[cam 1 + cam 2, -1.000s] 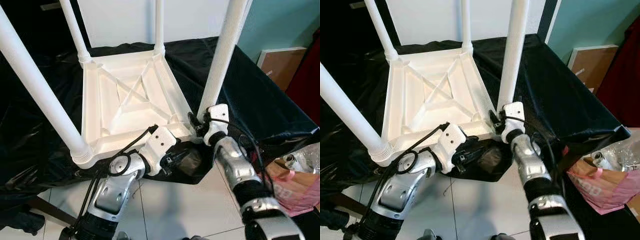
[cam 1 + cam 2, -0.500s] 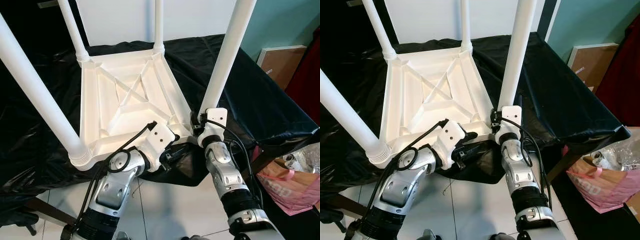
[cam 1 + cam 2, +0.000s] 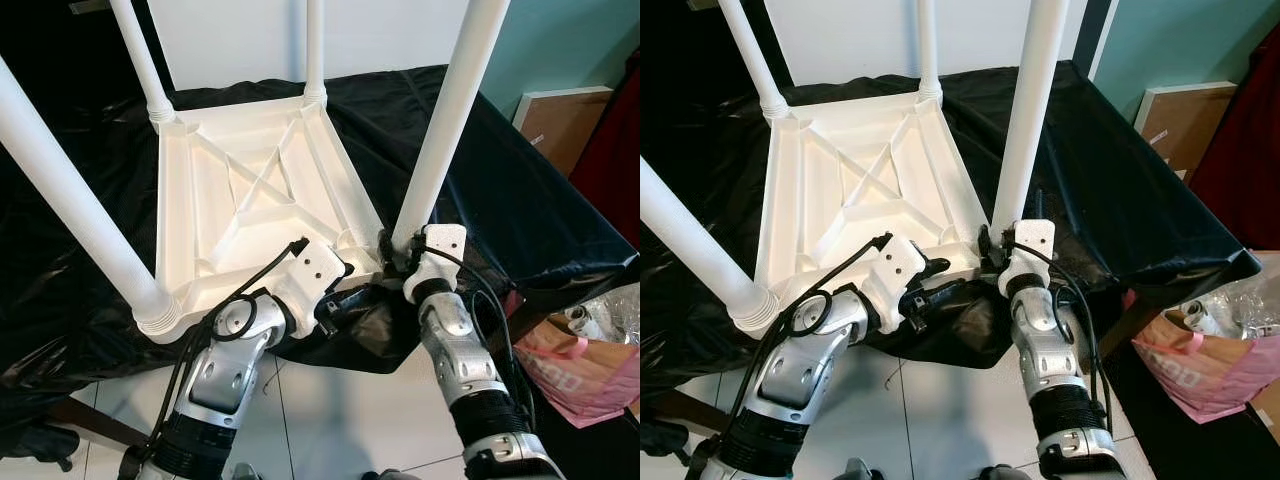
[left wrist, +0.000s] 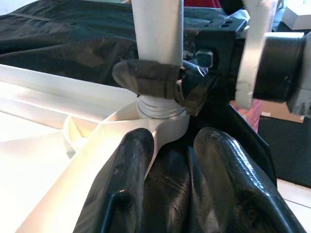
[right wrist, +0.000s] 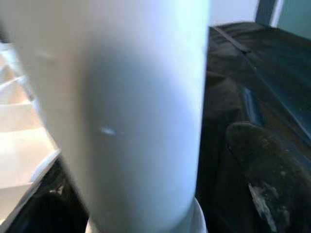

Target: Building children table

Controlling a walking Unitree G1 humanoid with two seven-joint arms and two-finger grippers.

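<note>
Upturned white table (image 3: 255,200) lies on the black-draped desk (image 3: 520,210). Right tool (image 4: 167,82) is open round the base of the near-right leg (image 3: 445,120), which stands upright in its corner socket. Left tool (image 4: 170,189), fingers parted, straddles the rim just beside that socket; any turning goes about the leg's vertical axis.

Your white table (image 3: 262,205) lies upside down on the black cloth (image 3: 520,200), ribbed underside up, four legs (image 3: 448,120) standing upright.

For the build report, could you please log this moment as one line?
stage: leg fitting | right gripper: open, around near-right leg base | left gripper: open, at tabletop corner
</note>
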